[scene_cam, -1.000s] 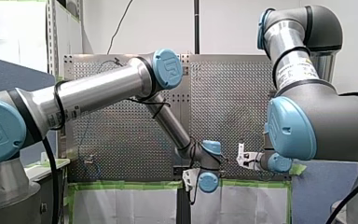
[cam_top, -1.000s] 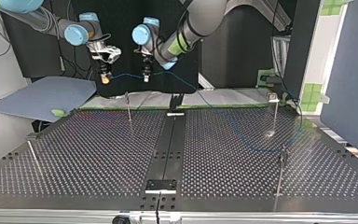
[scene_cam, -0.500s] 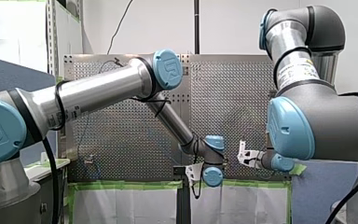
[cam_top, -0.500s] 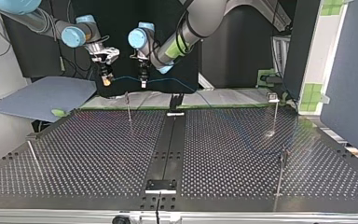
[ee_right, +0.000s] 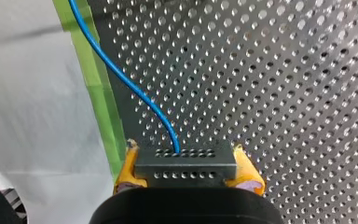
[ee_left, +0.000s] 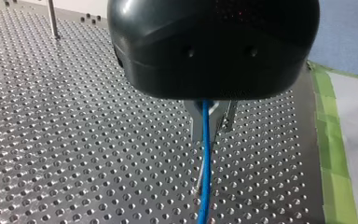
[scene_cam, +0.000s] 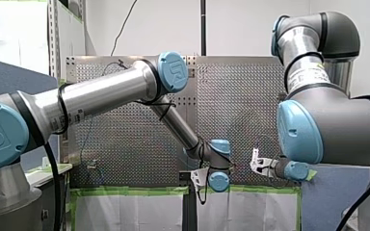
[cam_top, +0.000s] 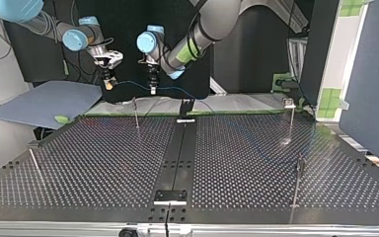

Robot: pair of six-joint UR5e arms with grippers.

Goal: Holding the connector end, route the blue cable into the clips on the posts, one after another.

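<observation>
**A:** Where is the thin blue cable [ee_right: 135, 89] at this moment?

**B:** One end goes into a dark grey rectangular connector block [ee_right: 186, 176]. My right gripper [ee_right: 187, 164] is closed on that block, with its yellow pads [ee_right: 127, 165] pressed against the two short sides.

**A:** And from the block?

**B:** It curves away over the strip of green tape [ee_right: 95, 88] at the edge of the perforated metal bench [cam_top: 103, 158]. In the top view it runs almost level across to my left gripper [cam_top: 152, 89], then slopes down toward the view's right. Both grippers hang in the air above the bench's far edge.

**A:** Has the left one got hold of it?

**B:** The cable passes through that gripper and comes out below it, over the holes of the bench. I cannot tell whether it is clamped or only loose there.

**A:** The posts?

**B:** A thin metal post [cam_top: 136, 112] stands on the bench beneath the stretch between the two grippers. The cable crosses above its top.
</observation>
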